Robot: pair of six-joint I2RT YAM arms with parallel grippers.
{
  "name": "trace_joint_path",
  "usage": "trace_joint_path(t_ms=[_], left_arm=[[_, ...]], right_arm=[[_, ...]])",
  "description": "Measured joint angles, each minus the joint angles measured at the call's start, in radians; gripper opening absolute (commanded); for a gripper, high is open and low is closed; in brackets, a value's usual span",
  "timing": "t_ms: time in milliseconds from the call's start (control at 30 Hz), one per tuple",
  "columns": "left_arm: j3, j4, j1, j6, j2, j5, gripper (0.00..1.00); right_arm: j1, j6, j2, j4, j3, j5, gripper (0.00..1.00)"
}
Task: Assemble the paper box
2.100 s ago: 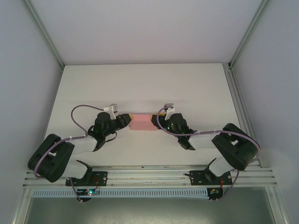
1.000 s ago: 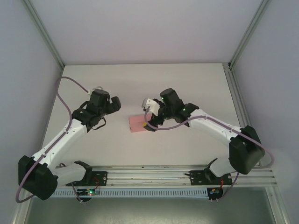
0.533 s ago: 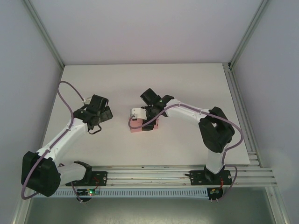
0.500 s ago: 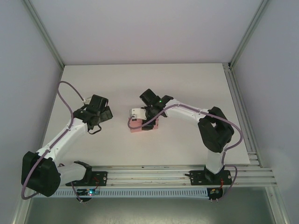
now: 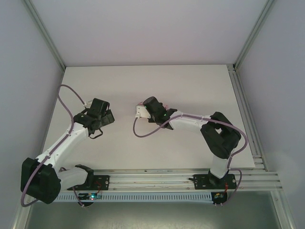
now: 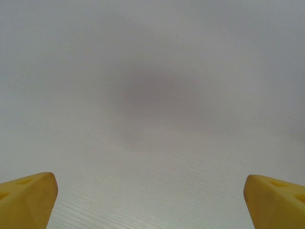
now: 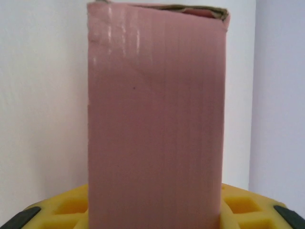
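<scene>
table [image 5: 190, 86] from above: white and bare, walled by pale panels, with a metal rail [image 5: 157, 179] along the near edge. your left arm [image 5: 66, 140] reaches to the left of the middle. your right arm [image 5: 190, 119] folds back across the centre, its wrist turned toward the other one. the two wrists are well apart with open board between them, so neither blocks the other. the only things close by are the purple cables [image 5: 64, 95] looping beside each wrist, and you will want those kept off the card.

left wrist view: the left gripper [image 6: 152, 205] is spread wide, its yellow fingertips [image 6: 28, 198] at the bottom corners with nothing but plain board between them. it looks parked that way on purpose, ready to take a flap or the free end.

right wrist view: the right gripper [image 7: 155, 212] is pinching the paper box [image 7: 155, 109] by its near end, with a yellow pad [image 7: 71, 205] on either side. the box sticks straight out from the fingers, a boxy pink sleeve whose far end looks open and slightly ragged. holding it by one end probably leaves that far end free for folding. the card is thin, so a hard squeeze could crease it.
</scene>
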Motion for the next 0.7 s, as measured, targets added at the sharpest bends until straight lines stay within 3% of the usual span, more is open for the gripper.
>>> trace_joint_path(t_ms=[67,133,233,367,500,633,700], left_arm=[[-0.007,0.000,0.000,0.000,-0.014,0.000,1.00],[-0.012,0.000,0.000,0.000,-0.029,0.000,1.00],[-0.019,0.000,0.001,0.000,-0.053,0.000,1.00],[-0.020,0.001,0.006,0.001,-0.072,0.001,1.00],[-0.020,0.005,0.013,0.008,-0.072,0.008,1.00],[-0.020,0.033,0.020,0.035,-0.061,0.007,1.00],[-0.020,0.072,0.039,0.066,-0.054,-0.011,1.00]], right_arm=[[0.010,-0.016,0.000,0.032,-0.032,0.013,0.52],[0.032,-0.029,0.000,0.050,-0.066,0.018,0.74],[0.086,-0.017,-0.022,0.027,-0.124,0.008,0.96],[0.143,0.045,-0.109,-0.054,-0.166,-0.031,0.98],[0.138,0.134,-0.275,-0.070,-0.207,-0.104,0.98],[0.047,0.311,-0.456,0.019,-0.267,-0.132,0.98],[-0.072,0.451,-0.534,0.085,-0.297,-0.121,0.98]])
